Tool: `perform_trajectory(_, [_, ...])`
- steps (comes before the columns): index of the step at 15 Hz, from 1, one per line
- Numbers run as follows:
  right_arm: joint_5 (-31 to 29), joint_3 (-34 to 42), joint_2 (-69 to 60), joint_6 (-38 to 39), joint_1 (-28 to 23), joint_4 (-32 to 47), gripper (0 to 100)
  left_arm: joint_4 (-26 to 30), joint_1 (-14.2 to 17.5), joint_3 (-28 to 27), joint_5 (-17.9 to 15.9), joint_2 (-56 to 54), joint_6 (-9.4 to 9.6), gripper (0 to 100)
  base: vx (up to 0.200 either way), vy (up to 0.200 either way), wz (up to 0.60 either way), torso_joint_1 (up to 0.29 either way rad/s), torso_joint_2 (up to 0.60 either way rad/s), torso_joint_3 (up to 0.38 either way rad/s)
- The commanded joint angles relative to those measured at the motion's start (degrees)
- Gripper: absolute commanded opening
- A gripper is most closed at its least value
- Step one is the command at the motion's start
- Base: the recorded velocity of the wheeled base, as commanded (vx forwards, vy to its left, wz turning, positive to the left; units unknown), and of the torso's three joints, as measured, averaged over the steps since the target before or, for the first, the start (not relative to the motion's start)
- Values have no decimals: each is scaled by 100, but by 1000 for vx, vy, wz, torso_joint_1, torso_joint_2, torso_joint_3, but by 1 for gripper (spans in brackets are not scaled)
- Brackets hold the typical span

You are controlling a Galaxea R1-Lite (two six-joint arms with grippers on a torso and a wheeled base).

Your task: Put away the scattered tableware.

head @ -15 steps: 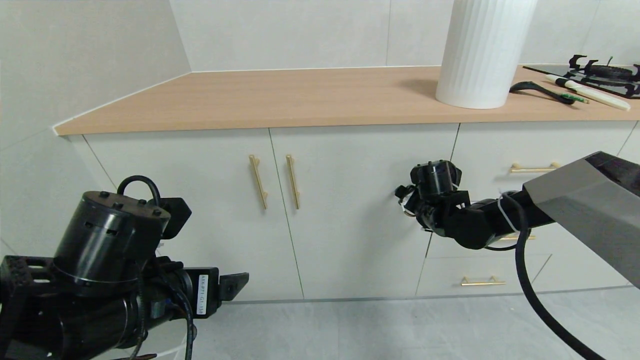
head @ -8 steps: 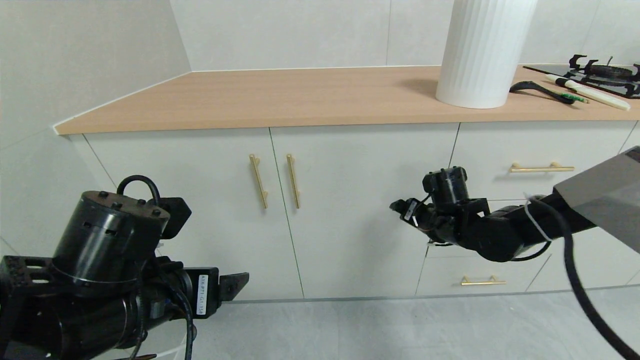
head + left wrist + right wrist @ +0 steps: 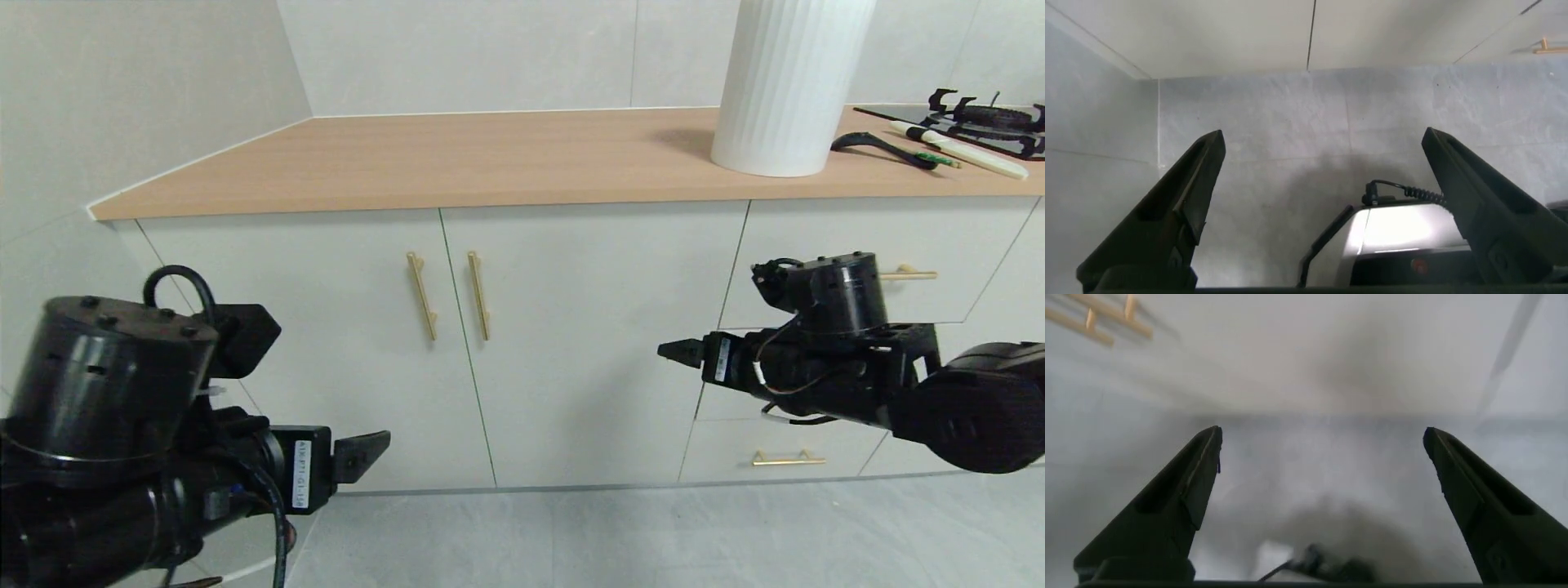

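Wooden countertop (image 3: 457, 159) carries the scattered tableware (image 3: 886, 148), above and beyond my right gripper (image 3: 676, 351). I hold it and the left gripper (image 3: 367, 447) spread wide, empty, low, probably for clearance.

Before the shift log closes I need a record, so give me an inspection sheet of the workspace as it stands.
Surface: wooden countertop, mostly bare.
Job's things: black ladle and white-handled utensil lie side by side at the counter's right end, beside the hob.
Clutter: tall white ribbed cylinder stands upright on the counter, left of the ladle.
Grippers: left gripper open, holding nothing, low before the cabinets; right gripper open, holding nothing, before the drawers.
Cables: black cable loop on the left wrist; thin wires on the right wrist.
Surroundings: cabinet doors shut, gold handles, tiled wall, grey floor.
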Motion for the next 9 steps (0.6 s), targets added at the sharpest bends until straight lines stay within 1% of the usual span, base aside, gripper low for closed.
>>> perform_trajectory(1, [-483,490,-1229,-370,-6,-12,100,-16,236,-11,98,-941,473,100,0,0,0,0,0,0])
perform_trajectory(2, [-597,692,-1783,-590,-23,-4,100,-16,359,-2,98,-1231,640,100,0,0,0,0,0,0])
perform_trajectory(3, [-694,964,-2337,-818,-67,-12,100,-7,421,60,107,-1521,754,100,0,0,0,0,0,0])
perform_trajectory(4, [-817,1202,-2820,-994,-111,-4,100,-7,473,121,107,-1802,807,100,0,0,0,0,0,0])
perform_trajectory(5, [-992,1501,-3374,-1240,-164,-4,100,-7,605,218,107,-2189,851,100,0,0,0,0,0,0])
perform_trajectory(6, [-1151,1791,-3928,-1495,-252,-4,100,-7,807,315,107,-2584,1009,100,0,0,0,0,0,0])
perform_trajectory(7, [-1230,2142,-4631,-1768,-410,-4,100,-7,1045,429,107,-3041,1211,100,0,0,0,0,0,0])
perform_trajectory(8, [-1212,2353,-5193,-1952,-542,23,100,-7,1220,499,107,-3419,1378,100,0,0,0,0,0,0])
perform_trajectory(9, [-1195,2599,-5844,-2146,-691,76,100,2,1352,570,107,-3868,1616,100,0,0,0,0,0,0])
